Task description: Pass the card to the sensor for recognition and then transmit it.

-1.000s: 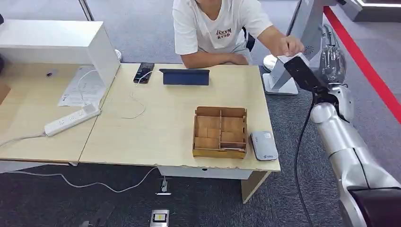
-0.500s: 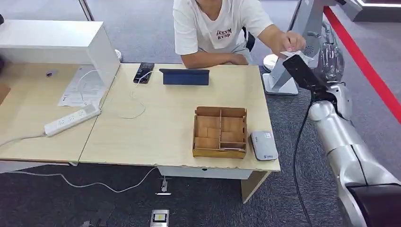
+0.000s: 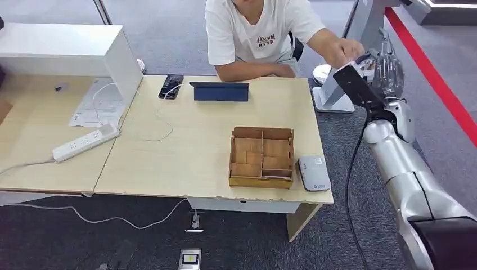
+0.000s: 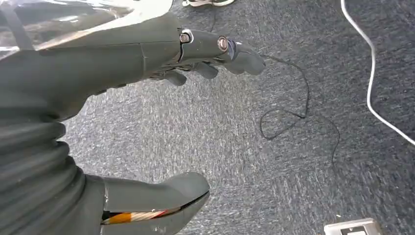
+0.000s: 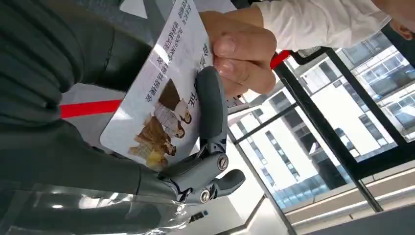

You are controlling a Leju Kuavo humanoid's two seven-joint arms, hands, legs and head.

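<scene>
My right hand (image 3: 388, 70) is raised beyond the table's far right corner. A white card (image 5: 161, 88) with a printed picture of people lies between its thumb and a dark finger (image 5: 211, 107) that presses across the card's face. A person's hand (image 5: 240, 54) pinches the card's far end at the same time. From the head view the card (image 3: 367, 61) is a small pale patch between that person's hand (image 3: 344, 49) and mine. The grey-white sensor (image 3: 314, 172) lies flat on the table's near right corner. My left hand (image 4: 98, 63) hangs over the carpet, fingers apart, holding nothing.
A wooden divided box (image 3: 262, 156) sits beside the sensor. A dark tablet (image 3: 220, 91), a phone (image 3: 171, 86), a power strip (image 3: 85, 142) and a white cabinet (image 3: 67, 53) stand further left. A grey stand (image 3: 337, 93) rises by my right hand. The person sits behind the table.
The person's hand has brought the card up against my right hand, and my finger now lies across it. My right arm has shifted slightly toward the person.
</scene>
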